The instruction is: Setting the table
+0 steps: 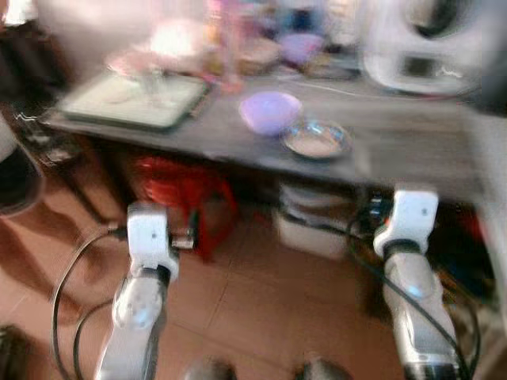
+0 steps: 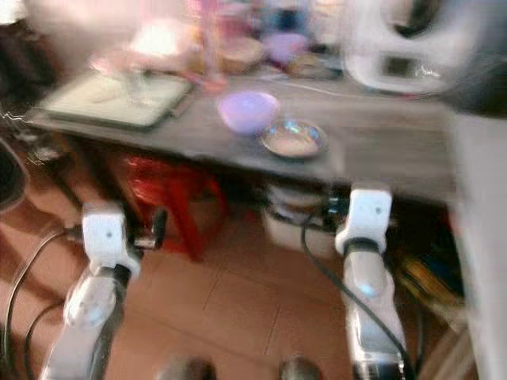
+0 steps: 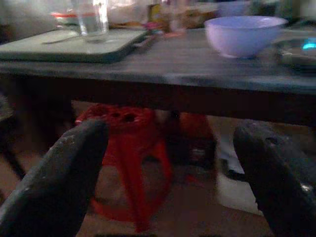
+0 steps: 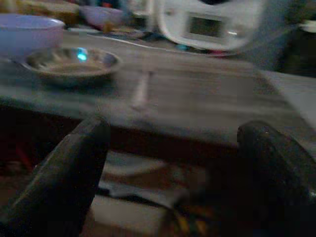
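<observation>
Step in hand: the approach, I'd say; the robot stands short of the dark grey worktop (image 1: 396, 142) and nothing is held.
Task things: a lilac plastic bowl (image 1: 270, 111) sits upper centre of the frame, a shallow metal dish (image 1: 317, 139) just beside it.
Left gripper (image 3: 168, 182): low, below the worktop edge, jaws wide apart and empty.
Right gripper (image 4: 173, 177): level with it, jaws also spread, empty.
Next move: probably stepping closer, then raising an arm above the edge.
</observation>
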